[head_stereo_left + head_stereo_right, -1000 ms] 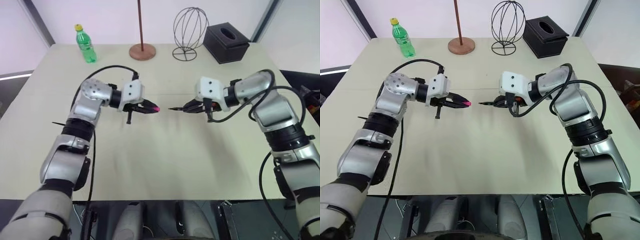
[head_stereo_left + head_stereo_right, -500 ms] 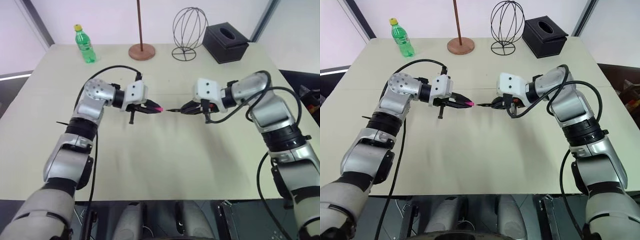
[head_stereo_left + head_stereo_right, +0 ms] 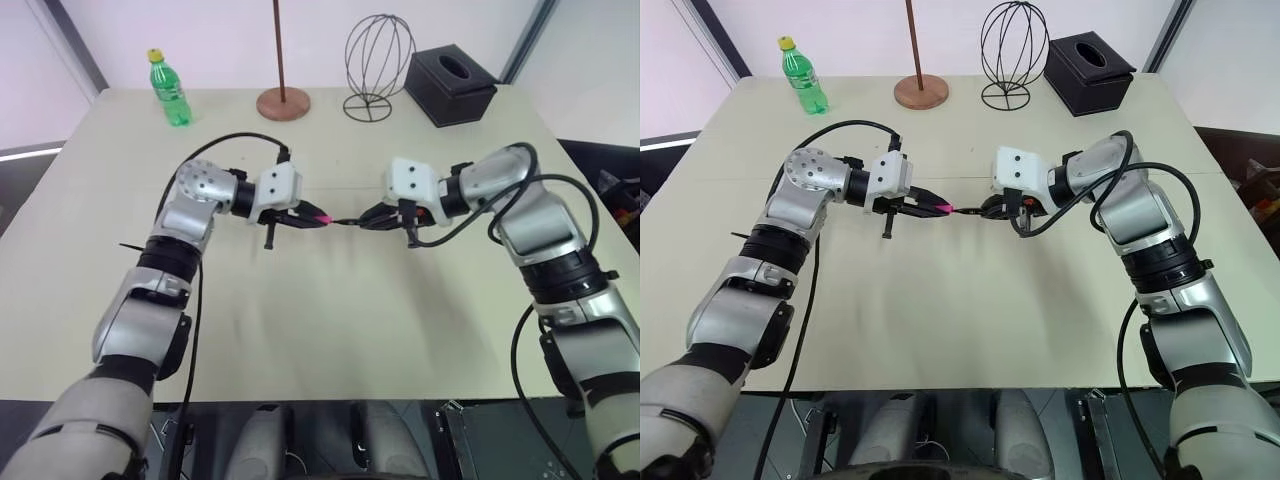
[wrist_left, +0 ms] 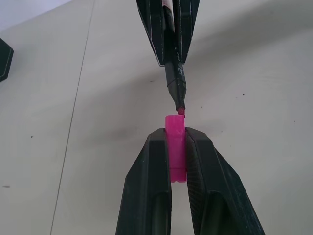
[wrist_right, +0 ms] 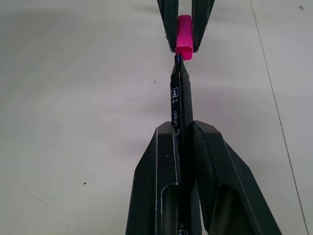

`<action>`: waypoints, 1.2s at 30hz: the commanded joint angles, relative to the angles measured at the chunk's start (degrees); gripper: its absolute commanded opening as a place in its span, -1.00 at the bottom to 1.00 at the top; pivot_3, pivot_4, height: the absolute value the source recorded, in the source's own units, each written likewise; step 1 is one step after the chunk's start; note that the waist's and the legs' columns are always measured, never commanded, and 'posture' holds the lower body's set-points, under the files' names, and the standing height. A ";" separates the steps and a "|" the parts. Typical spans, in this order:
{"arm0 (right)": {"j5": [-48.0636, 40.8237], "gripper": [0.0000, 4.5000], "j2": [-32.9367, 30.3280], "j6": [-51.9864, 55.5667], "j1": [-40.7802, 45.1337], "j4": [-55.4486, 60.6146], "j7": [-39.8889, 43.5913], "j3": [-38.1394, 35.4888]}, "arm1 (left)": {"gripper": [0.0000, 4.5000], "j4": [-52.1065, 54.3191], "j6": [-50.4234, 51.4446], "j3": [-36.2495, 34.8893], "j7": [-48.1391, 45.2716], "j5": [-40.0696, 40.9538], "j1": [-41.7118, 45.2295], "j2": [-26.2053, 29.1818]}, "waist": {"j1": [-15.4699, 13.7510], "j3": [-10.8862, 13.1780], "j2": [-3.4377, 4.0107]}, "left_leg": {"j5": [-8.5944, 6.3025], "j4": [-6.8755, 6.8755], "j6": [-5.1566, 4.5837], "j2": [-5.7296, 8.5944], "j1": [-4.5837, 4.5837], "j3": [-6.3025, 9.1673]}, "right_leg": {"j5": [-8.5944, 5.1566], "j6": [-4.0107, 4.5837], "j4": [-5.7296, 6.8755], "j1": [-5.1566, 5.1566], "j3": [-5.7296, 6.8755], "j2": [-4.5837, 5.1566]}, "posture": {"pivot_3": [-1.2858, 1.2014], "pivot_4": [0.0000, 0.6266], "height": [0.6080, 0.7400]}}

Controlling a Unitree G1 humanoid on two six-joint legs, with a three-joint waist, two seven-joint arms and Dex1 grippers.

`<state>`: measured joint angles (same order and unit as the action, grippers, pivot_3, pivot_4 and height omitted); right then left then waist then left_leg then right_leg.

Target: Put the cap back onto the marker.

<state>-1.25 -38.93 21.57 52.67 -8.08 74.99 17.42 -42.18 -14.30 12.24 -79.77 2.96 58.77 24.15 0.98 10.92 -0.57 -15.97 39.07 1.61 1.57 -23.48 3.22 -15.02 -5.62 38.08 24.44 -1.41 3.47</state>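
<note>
1. Above the middle of the surface point(image 3: 320, 330), the pink cap point(image 4: 175, 147) is pinched between the two black fingers of the left gripper point(image 4: 175, 139), its open end facing the marker.
2. Facing it, the dark marker point(image 5: 180, 105) is clamped in the right gripper point(image 5: 185, 129), with its front half sticking out past the fingertips and its pointed tip aimed at the cap.
3. From the left wrist view, the marker's tip sits right at the cap's mouth, roughly in line with it; whether it has gone inside cannot be told.
4. Both grippers are closed tight on what they carry, and both are held up off the surface, their tips nearly meeting.
5. Along the far edge stand a green bottle point(image 3: 171, 89) with a yellow lid on the left, a tall brown rod on a round base point(image 3: 284, 102) beside the middle, a wire frame point(image 3: 379, 65) shaped like a ball next to it, and a black tissue box point(image 3: 451, 86) on the right.
</note>
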 commanded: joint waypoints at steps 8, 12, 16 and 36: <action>-0.55 -1.00 1.55 0.30 1.37 -0.98 -0.57 -0.34 | -0.96 5.85 -1.30 1.51 0.22 -0.78 -0.70 -0.89 | -0.01 0.00 0.00 | 0.00 0.00 0.00 -0.01 0.00 0.00 | 0.00 0.00 0.00 0.00 0.00 0.00 | 0.03 -0.52 1.00; -0.83 -1.00 2.27 1.18 1.57 -1.94 -0.34 -0.54 | -0.96 6.37 -3.17 2.26 0.98 -2.32 -1.30 -0.72 | -0.01 0.00 0.00 | 0.00 0.00 0.00 0.00 0.00 0.01 | 0.00 0.00 0.00 0.00 0.00 0.00 | 0.03 -0.52 1.00; -1.58 -1.00 2.88 2.57 2.14 -2.76 0.13 -0.97 | -0.96 6.22 -6.23 3.29 2.40 -4.35 -1.53 -0.43 | -0.02 0.00 0.00 | 0.00 0.00 0.00 0.00 0.00 0.00 | 0.00 0.00 0.00 0.00 0.00 0.00 | 0.03 -0.52 1.00; -8.58 -1.00 4.89 17.62 5.90 -1.00 4.75 -1.75 | -0.96 0.01 -12.06 6.88 4.41 -9.43 1.24 -0.73 | -0.02 0.00 0.00 | 0.00 0.00 0.00 0.08 0.00 0.00 | 0.00 0.00 0.00 0.00 0.00 0.00 | 0.03 -0.52 1.00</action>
<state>-5.45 -35.57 39.61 54.77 -12.61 78.01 17.74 -41.26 -26.76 17.83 -75.20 -5.74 59.25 24.13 0.95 10.92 -0.56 -15.97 39.07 1.61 1.66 -23.48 3.23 -15.02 -5.62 38.08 24.44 -1.41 3.47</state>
